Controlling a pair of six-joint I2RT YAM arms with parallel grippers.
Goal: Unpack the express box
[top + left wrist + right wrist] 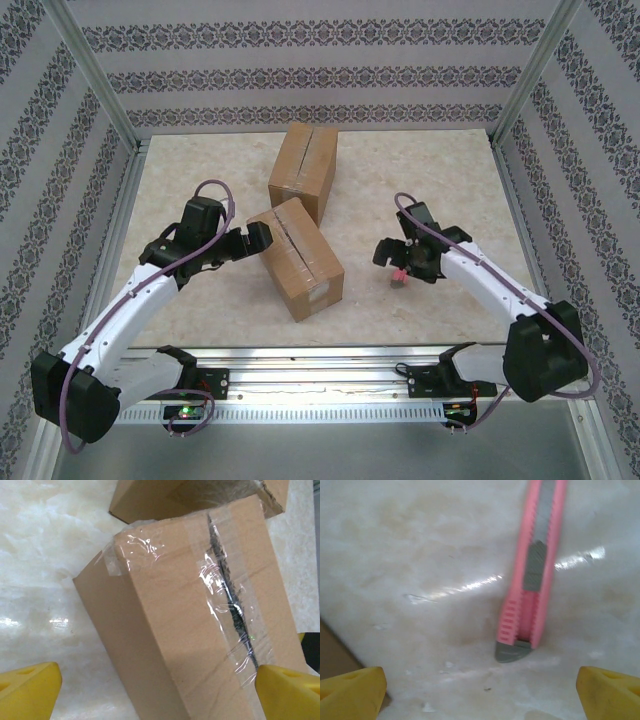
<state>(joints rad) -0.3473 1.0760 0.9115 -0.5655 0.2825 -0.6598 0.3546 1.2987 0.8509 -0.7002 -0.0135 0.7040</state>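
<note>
Sizing this up as the tool-pickup stage of the unpacking, with nothing actually opened yet. Got the nearer express box (200,630) sitting angled around the middle of the desk (200,180), flaps shut under clear tape (225,595), plus a second carton (303,165) just behind it, touching or nearly so, hard to say. Seeing a dark ragged line down the taped seam in the left wrist view, maybe a slit, maybe just shadow in the gap, can't call it. Left end effector (258,238) spread wide and holding nothing, parked right at the box's left end, looking ready to brace it. Same deal on the other side: right end effector (480,695) fully spread, empty, hanging low over a pink utility knife (532,565) lying flat on the desk, well apart from the box. Worth noting the knife's spot: handle running lengthwise between the fingertips, but off toward one of them rather than centred. Next up, probably: nudge sideways to centre, drop down, pinch across the narrow handle without shoving it along that slick surface, then carry it over to the seam with the left side steadying the carton. No telling about the blade, far end cut off in the wrist view.
</note>
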